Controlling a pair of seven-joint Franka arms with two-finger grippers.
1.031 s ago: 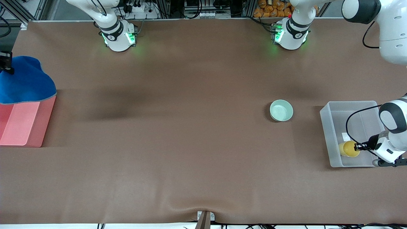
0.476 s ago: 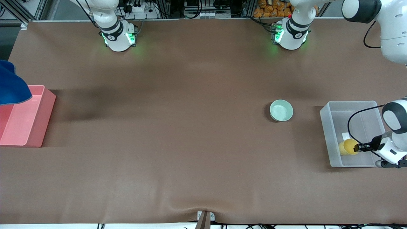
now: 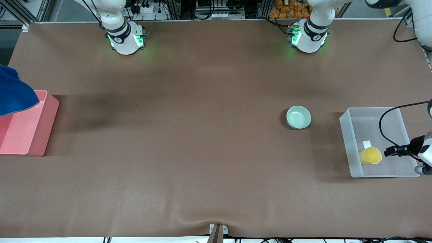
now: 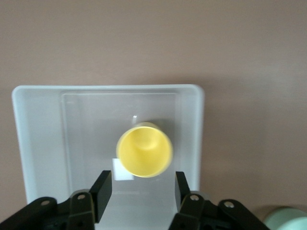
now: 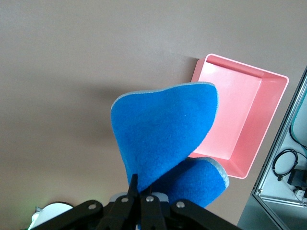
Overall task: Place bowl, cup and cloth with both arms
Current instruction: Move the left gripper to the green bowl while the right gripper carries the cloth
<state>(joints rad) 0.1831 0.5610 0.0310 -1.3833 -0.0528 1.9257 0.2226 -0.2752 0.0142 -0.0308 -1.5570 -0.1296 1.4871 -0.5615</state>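
Inside the clear bin (image 3: 347,141), beside a blank white label (image 4: 123,169), the cup (image 3: 370,155) sits free of the spread left tool (image 4: 139,190); only the right wrist view shows the right tool (image 5: 136,188) pinching the cloth (image 5: 165,134) over the pink bin (image 5: 240,120); bowl (image 3: 298,117) on tabletop (image 3: 202,152) near the clear bin.

The cloth (image 3: 15,92) is cut off at the front view's edge — the right gripper holding it is not seen there; the bowl (image 4: 288,219) is clipped in the left wrist view's corner.

White jointed arms (image 3: 317,20) with black bands, looping black cables, green-lit bases, black screw-studded end effector (image 4: 141,189).
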